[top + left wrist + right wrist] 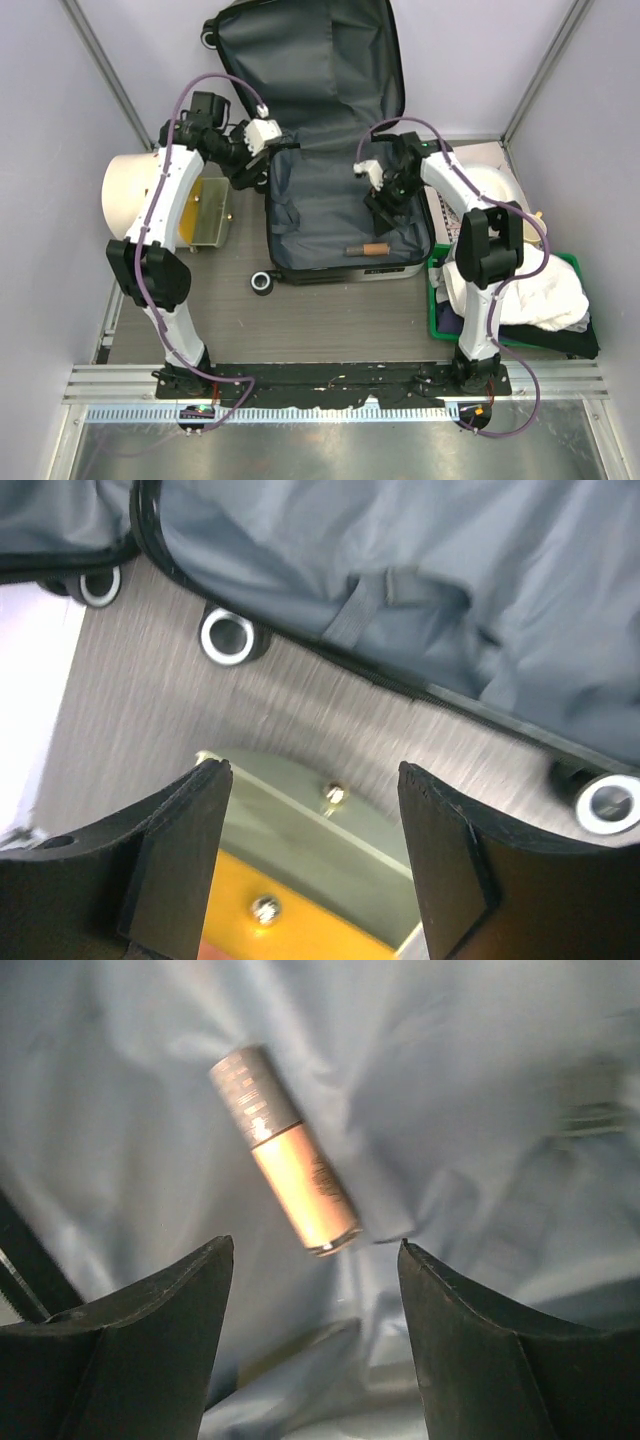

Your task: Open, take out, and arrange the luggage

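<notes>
Over the open luggage (pixel 330 215), your right gripper (pixel 315 1250) hangs open above a tube (pixel 295 1180); left gripper (pixel 315 780) open alongside, empty.

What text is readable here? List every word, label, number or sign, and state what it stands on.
Readable text: none in any view.
On the tube lying in the open luggage: small dark print on its orange part, too blurred to read.
</notes>
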